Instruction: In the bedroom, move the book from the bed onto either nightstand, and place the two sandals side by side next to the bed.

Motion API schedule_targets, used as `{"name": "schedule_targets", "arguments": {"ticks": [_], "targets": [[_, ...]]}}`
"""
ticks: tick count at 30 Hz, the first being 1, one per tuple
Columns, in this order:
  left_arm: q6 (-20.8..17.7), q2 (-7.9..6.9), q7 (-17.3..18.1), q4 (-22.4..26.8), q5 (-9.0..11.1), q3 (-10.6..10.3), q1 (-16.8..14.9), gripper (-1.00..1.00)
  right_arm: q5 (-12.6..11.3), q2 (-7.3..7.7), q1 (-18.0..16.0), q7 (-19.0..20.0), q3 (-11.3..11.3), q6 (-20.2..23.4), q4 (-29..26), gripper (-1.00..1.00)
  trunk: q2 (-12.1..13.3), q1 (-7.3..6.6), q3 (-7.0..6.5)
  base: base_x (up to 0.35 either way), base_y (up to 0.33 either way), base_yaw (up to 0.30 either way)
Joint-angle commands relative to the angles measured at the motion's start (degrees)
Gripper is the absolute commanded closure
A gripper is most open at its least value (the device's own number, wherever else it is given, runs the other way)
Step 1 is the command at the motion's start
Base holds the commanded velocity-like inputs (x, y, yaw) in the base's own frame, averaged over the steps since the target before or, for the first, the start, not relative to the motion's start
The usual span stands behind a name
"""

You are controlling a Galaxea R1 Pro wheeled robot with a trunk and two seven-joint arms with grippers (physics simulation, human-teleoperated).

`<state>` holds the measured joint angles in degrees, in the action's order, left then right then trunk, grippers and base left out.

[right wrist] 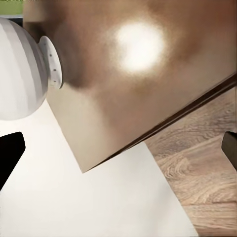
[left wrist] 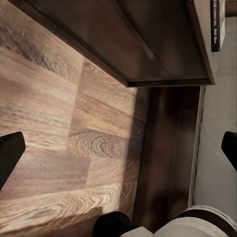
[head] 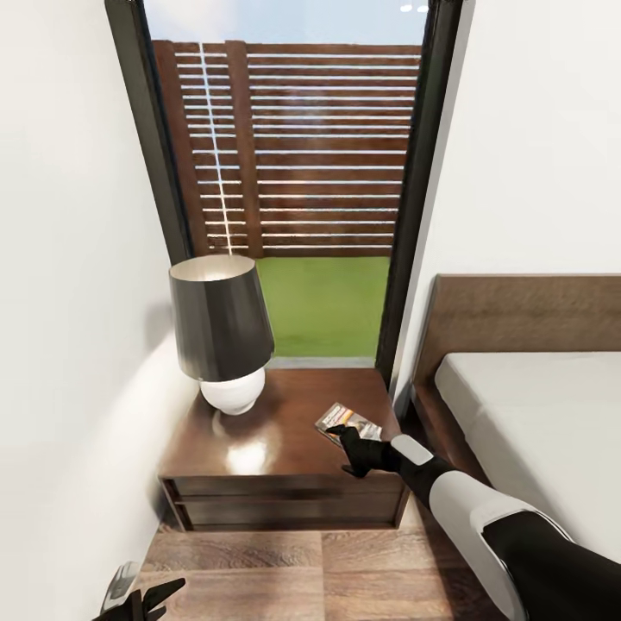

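Observation:
The book (head: 348, 420) lies flat on the right part of the dark brown nightstand (head: 276, 427), close to its front edge. My right gripper (head: 343, 448) hovers at the book's near edge, open with nothing between its fingers; its wrist view looks across the glossy nightstand top (right wrist: 163, 89). My left gripper (head: 142, 595) hangs low over the wood floor, open and empty. In the left wrist view, the gripper (left wrist: 118, 150) faces the nightstand's drawer front (left wrist: 163, 44), with the book's edge (left wrist: 217, 24) on top. The bed (head: 535, 414) stands to the right. The sandals are out of view.
A lamp (head: 220, 332) with a dark shade and white round base (right wrist: 19, 69) takes up the nightstand's left half. White walls close in on the left and behind the bed. A tall window (head: 302, 198) is behind the nightstand. Wood floor (head: 302, 569) lies in front.

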<state>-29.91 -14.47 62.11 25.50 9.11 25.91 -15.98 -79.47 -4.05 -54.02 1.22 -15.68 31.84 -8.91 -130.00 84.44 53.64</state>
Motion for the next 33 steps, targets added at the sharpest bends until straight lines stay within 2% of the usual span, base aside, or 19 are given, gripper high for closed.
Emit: {"name": "schedule_targets", "arguments": {"ticks": [1,23,28,33], "targets": [[-0.5,0.00,0.1,0.0,0.1,0.1,0.0,-1.00,-0.1,0.03,0.0,0.2,-0.3,0.1,0.2,-1.00,0.4,-0.24,-0.13,0.000,0.000,0.000],[-0.5,0.16,0.0,0.0,0.0,0.0,-0.1,-1.00,0.2,0.54,0.1,0.6,-0.3,0.1,1.3,-1.00,9.2,-5.07,-4.08,0.000,0.000,0.000],[-0.5,0.28,-0.2,0.0,-0.2,-0.1,-0.1,-1.00,0.1,0.75,0.2,0.7,-0.3,0.1,3.0,-1.00,11.2,-6.17,-4.98,0.000,0.000,0.000],[-0.5,0.17,-0.3,0.0,-0.3,-0.2,-0.1,-1.00,0.2,2.07,0.3,1.7,-0.5,0.1,4.9,-1.00,13.2,-7.27,-5.88,0.000,0.000,0.000]]}}
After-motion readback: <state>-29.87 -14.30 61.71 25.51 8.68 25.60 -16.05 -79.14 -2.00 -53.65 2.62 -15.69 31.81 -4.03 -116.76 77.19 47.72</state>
